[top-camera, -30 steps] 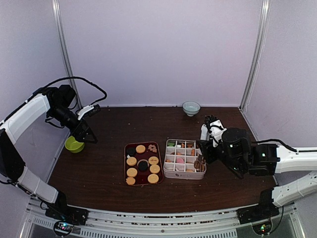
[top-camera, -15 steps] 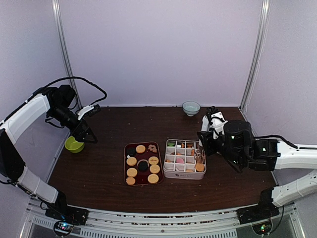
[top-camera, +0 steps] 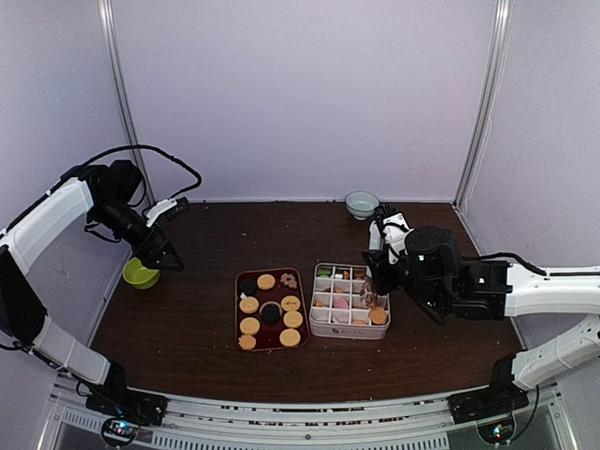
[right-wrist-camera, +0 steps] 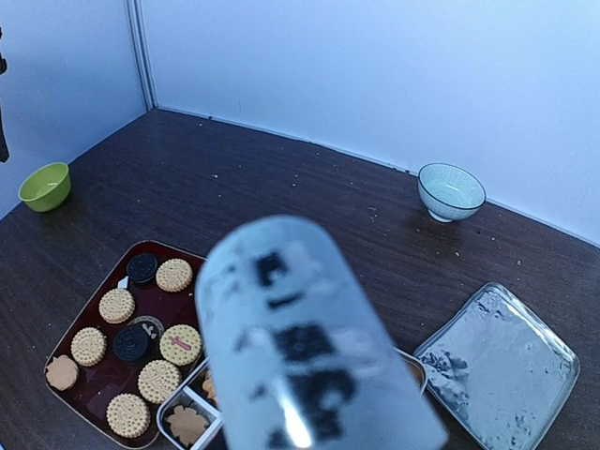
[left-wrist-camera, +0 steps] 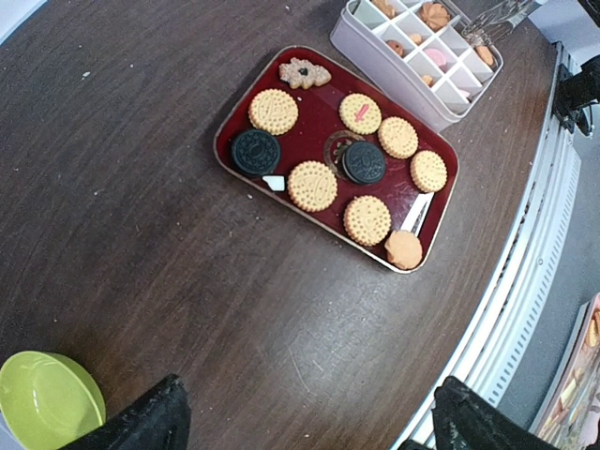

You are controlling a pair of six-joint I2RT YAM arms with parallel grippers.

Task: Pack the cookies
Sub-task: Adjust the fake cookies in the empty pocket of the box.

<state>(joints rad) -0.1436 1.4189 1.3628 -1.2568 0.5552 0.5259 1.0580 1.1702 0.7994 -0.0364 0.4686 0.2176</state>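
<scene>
Dark desk (top-camera: 187, 319) carries cookies (left-wrist-camera: 312, 186) on a red tray (left-wrist-camera: 309, 141) and in a divided box (top-camera: 349, 330), over which the right end effector (top-camera: 380, 255) grips metal tongs (left-wrist-camera: 497, 19), presumably for transfer; left end effector (top-camera: 161, 251) hangs wide, aside.

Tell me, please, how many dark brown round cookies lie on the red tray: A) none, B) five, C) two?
C: the left wrist view shows two dark cookies among the golden ones on the red tray.
</scene>
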